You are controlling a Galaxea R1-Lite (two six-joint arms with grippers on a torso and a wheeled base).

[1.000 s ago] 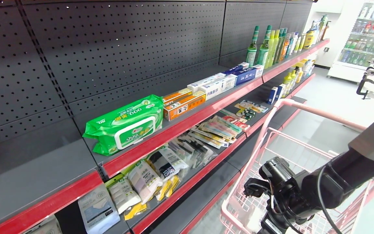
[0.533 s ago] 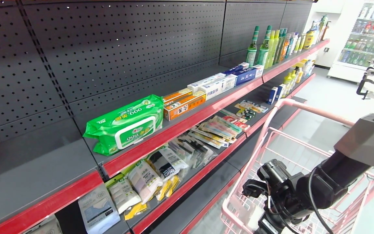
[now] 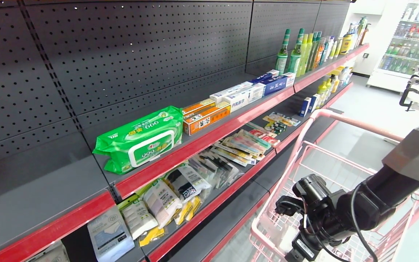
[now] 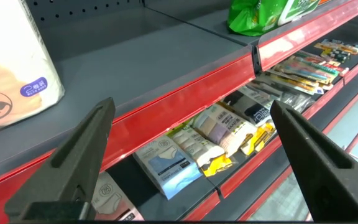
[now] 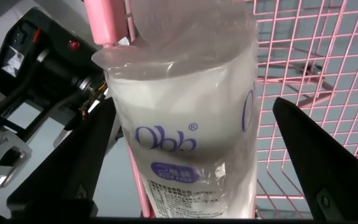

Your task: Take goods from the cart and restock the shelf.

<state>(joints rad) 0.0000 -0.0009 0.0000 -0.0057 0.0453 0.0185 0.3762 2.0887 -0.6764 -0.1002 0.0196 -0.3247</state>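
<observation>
Right wrist view: white pack (image 5: 191, 124) runs lengthwise between the spread jaws.

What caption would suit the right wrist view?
Open right gripper straddling a plastic-wrapped white pack in the pink cart.

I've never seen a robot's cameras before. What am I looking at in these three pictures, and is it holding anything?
This is a two-armed wheeled robot restocking a shop shelf. The wide picture comes from its head: a green wipes pack, boxes and bottles sit on the shelf; a pink cart stands at its right. The other two come from wrist cameras. The left gripper is open, facing the shelf, holding nothing. The right gripper is down in the cart, open around a white wrapped pack, not yet gripping it.
</observation>
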